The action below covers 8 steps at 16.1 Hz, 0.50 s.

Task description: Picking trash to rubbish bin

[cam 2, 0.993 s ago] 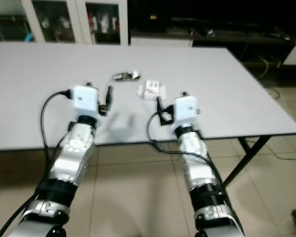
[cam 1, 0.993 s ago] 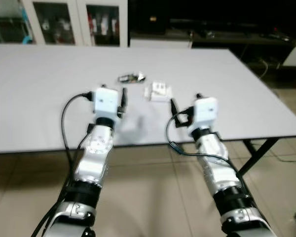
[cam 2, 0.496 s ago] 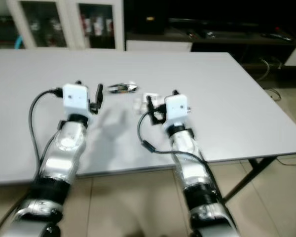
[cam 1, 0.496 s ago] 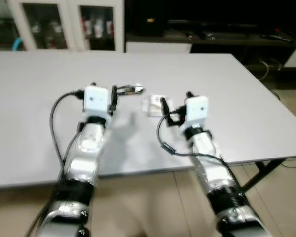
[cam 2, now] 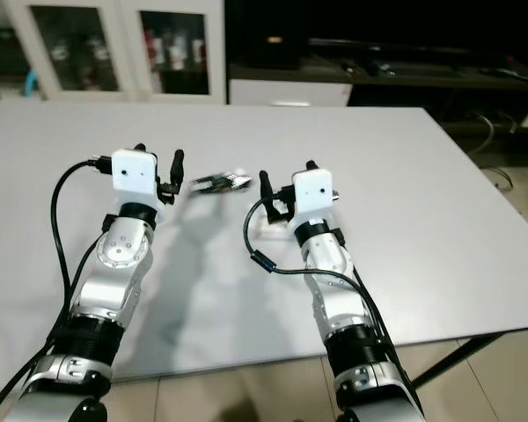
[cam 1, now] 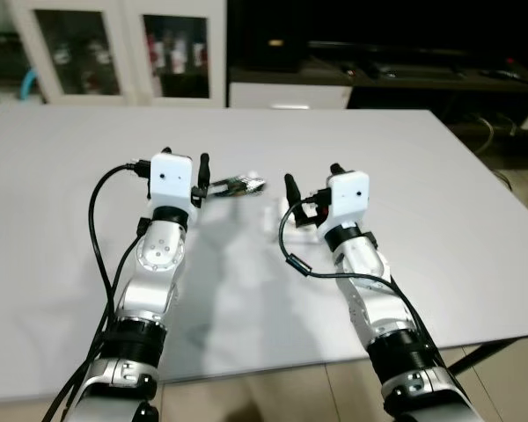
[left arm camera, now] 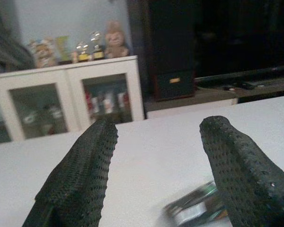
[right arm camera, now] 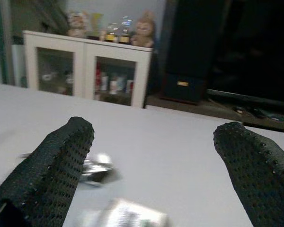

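Note:
A crumpled shiny wrapper [cam 1: 238, 185] lies on the white table [cam 1: 62, 202]; it also shows low in the left wrist view [left arm camera: 194, 210] and the right wrist view [right arm camera: 97, 170]. A small white packet [cam 1: 277, 214] lies just right of it, partly hidden behind my right arm, blurred in the right wrist view [right arm camera: 128, 218]. My left gripper [cam 1: 185, 156] is open, hovering over the table just left of the wrapper. My right gripper [cam 1: 311, 174] is open too, over the near side of the white packet. Neither holds anything.
White glass-door cabinets [cam 1: 114, 53] stand beyond the table's far edge, and a dark low unit [cam 1: 378, 66] is at the back right. The table's right edge [cam 1: 502, 237] drops to tiled floor, with a table leg [cam 1: 488, 352] below.
The camera has moved forward over the table. Both arms have reached from the near edge out to the wrapper and packet, which still lie well below the fingertips. Both grippers stay open.

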Available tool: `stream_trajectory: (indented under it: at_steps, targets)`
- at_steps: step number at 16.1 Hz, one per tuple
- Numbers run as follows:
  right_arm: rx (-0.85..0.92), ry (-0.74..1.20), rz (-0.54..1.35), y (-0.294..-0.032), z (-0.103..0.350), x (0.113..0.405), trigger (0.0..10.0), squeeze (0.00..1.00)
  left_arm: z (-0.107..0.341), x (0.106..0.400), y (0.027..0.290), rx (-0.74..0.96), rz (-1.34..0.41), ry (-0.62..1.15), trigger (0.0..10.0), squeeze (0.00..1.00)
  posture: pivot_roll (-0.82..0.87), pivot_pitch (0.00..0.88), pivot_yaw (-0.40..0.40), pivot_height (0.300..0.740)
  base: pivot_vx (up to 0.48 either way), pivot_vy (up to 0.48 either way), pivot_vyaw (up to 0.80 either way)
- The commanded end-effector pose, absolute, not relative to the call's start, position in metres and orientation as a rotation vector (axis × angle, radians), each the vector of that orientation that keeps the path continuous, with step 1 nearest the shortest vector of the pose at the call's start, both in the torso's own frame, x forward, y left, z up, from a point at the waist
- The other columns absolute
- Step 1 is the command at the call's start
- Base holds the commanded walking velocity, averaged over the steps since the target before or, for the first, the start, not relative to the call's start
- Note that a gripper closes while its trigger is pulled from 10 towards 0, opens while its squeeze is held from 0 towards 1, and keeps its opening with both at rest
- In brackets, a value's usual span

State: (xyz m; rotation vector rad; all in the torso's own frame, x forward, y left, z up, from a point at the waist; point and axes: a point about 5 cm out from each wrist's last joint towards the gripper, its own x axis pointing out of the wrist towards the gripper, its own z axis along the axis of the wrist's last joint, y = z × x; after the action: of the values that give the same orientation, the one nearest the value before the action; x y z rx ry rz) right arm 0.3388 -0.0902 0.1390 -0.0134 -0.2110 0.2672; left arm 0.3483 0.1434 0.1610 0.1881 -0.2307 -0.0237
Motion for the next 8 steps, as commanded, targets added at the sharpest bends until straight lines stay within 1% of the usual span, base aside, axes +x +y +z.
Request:
stream_trajectory:
  at_steps: [1, 2, 8]
  targets:
    - [-0.021, -0.205, 0.237, -0.1015, 0.1382, 0.3399, 10.0, 0.00, 0.1625, 0.3487, 0.1317, 0.181, -0.057, -0.236, 10.0, 0.00, -0.02, 0.013, -0.069, 0.740, 0.364, 0.000, 0.00]
    - [-0.021, -0.205, 0.237, -0.1015, 0.1381, 0.3399, 10.0, 0.00, 0.1625, 0.3488, 0.1316, 0.181, -0.057, -0.236, 10.0, 0.00, -0.02, 0.013, -0.069, 0.740, 0.337, 0.000, 0.00]
    - [-0.019, -0.201, 0.241, -0.1003, 0.1370, 0.3393, 10.0, 0.00, 0.1603, 0.3470, 0.1254, 0.155, -0.094, -0.236, 10.0, 0.00, -0.02, 0.014, -0.068, 0.740, 0.000, 0.000, 0.00]
